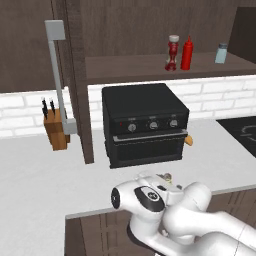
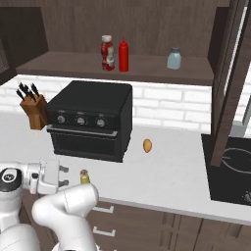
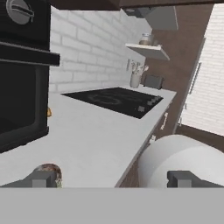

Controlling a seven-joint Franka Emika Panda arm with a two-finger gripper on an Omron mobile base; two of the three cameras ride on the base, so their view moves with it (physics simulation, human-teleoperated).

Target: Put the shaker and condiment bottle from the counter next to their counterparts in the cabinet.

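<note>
While the two-finger gripper (image 3: 112, 178) is held spread wide and empty, the small yellow cylindrical shaker (image 2: 85, 177) is seen on the light-grey counter (image 2: 162, 176), at six o'clock from the black oven (image 2: 90, 120).

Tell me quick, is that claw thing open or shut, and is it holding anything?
Gripper: open, holding nothing; the shaker sits by one fingertip.

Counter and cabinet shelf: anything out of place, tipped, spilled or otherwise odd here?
Nothing is tipped or spilled. The one stray is the yellow shaker, upright at the counter front edge by the open gripper, while the condiment bottle already stands beside the red squeeze bottle on the cabinet shelf.
</note>
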